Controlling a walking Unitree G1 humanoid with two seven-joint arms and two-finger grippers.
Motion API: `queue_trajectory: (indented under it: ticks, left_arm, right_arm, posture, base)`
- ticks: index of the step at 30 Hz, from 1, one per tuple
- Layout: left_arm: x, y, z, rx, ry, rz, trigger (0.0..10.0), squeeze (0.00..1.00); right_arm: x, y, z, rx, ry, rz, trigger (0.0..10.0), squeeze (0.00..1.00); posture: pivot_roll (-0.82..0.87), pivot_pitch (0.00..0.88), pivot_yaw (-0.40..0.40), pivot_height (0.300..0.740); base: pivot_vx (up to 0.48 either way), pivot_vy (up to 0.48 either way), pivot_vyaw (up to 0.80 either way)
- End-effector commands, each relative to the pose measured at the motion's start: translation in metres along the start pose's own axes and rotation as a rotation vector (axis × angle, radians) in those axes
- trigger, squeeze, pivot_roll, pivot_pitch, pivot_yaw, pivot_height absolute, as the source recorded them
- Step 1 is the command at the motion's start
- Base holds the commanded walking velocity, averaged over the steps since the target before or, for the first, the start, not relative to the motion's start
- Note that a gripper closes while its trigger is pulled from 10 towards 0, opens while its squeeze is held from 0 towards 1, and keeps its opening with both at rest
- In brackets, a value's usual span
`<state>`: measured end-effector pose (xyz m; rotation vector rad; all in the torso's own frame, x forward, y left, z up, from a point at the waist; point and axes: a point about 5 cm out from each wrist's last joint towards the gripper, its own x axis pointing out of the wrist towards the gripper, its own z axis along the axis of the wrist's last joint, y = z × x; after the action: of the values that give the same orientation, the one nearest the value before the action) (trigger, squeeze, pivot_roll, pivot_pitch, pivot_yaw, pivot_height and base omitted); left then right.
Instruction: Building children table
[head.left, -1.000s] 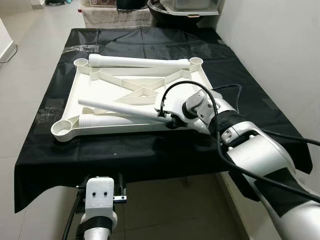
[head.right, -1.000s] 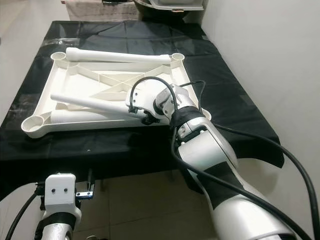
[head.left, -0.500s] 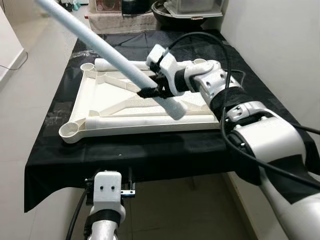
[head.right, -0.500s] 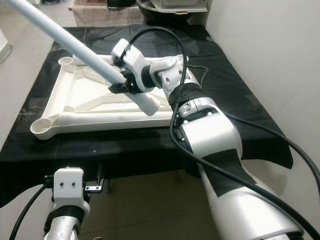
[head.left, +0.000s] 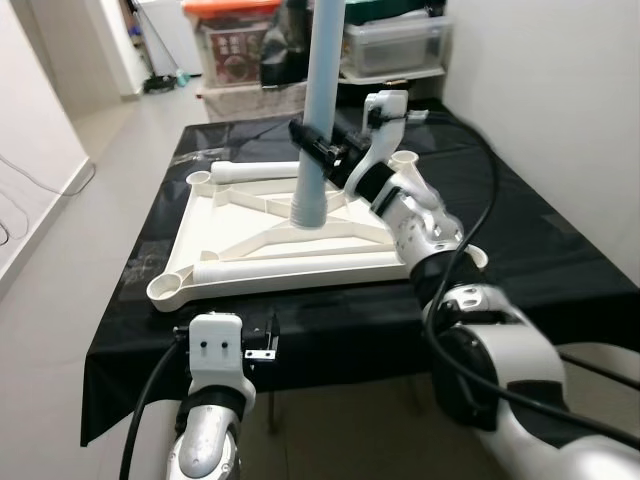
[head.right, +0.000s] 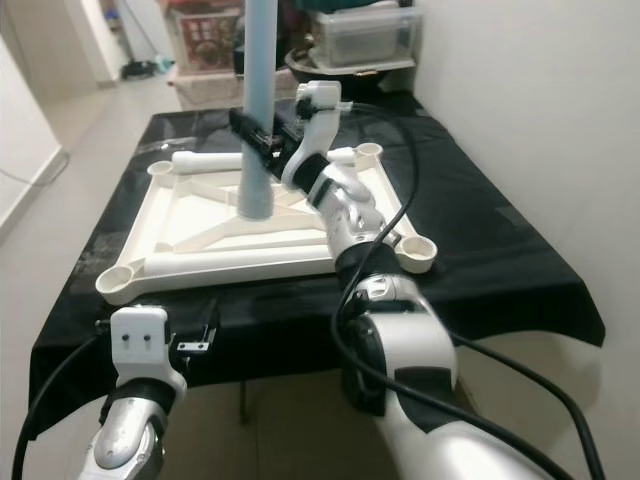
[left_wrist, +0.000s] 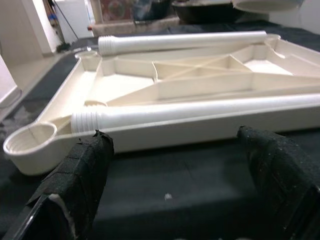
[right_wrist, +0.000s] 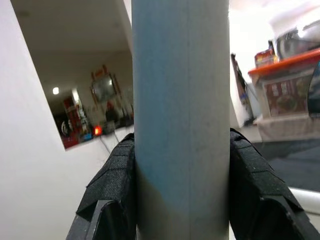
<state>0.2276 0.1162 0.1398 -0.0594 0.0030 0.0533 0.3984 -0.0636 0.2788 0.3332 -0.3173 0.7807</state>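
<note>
right gripper (head.left: 322, 157) clamped on table leg (head.left: 318, 110) | leg upright, lower end above tabletop (head.left: 232, 208) | nearest corner socket (head.left: 401, 160) lies toward robot's left

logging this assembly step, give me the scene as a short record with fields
surface: black cloth-covered table
workpiece: white plastic tabletop, lying upside down, open sockets at its corners
held part: white plastic table leg, upright over the tabletop
right gripper: shut on the leg
left gripper: open, low at the table's near edge
loose parts: two more white legs lying on the tabletop
</note>
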Motion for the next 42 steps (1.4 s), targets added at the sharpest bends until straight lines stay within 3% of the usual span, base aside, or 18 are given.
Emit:
queue_trajectory:
  ticks: [1,6,17,20,27,42]
  left_arm:
    - [0.003,0.004,-0.003,0.001,0.014,0.008,10.0,0.00]
    - [0.010,0.008,0.004,0.022,-0.018,0.003,10.0,0.00]
    - [0.024,0.005,0.003,0.109,-0.003,-0.092,10.0,0.00]
    - [0.031,0.004,0.005,0.102,-0.008,-0.115,10.0,0.00]
    - [0.044,-0.014,0.010,0.080,-0.022,-0.299,10.0,0.00]
    - [0.069,-0.025,0.029,0.062,-0.105,-0.344,10.0,0.00]
  right_arm:
    - [0.003,0.009,0.005,-0.023,-0.060,0.007,0.0,0.00]
    - [-0.012,0.020,-0.018,0.024,-0.070,-0.044,0.0,0.00]
    - [-0.020,0.043,-0.030,0.057,-0.080,-0.049,0.0,0.00]
    - [-0.020,0.048,-0.029,0.063,-0.086,-0.040,0.0,0.00]
    - [-0.022,0.055,-0.032,0.080,-0.080,-0.026,0.0,0.00]
    - [-0.033,0.060,-0.041,0.069,-0.040,-0.007,0.0,0.00]
  posture:
    - [-0.04,0.000,0.061,0.740]
    - [-0.03,0.000,0.051,0.740]
    - [-0.01,0.000,0.041,0.740]
    - [-0.01,0.000,0.039,0.740]
    - [0.00,0.000,0.038,0.740]
    - [0.00,0.000,0.038,0.740]
  base:
    - [0.000,0.000,0.00]
    - [0.000,0.000,0.00]
    - [0.000,0.000,0.00]
    - [0.000,0.000,0.00]
    - [0.000,0.000,0.00]
    - [0.000,0.000,0.00]
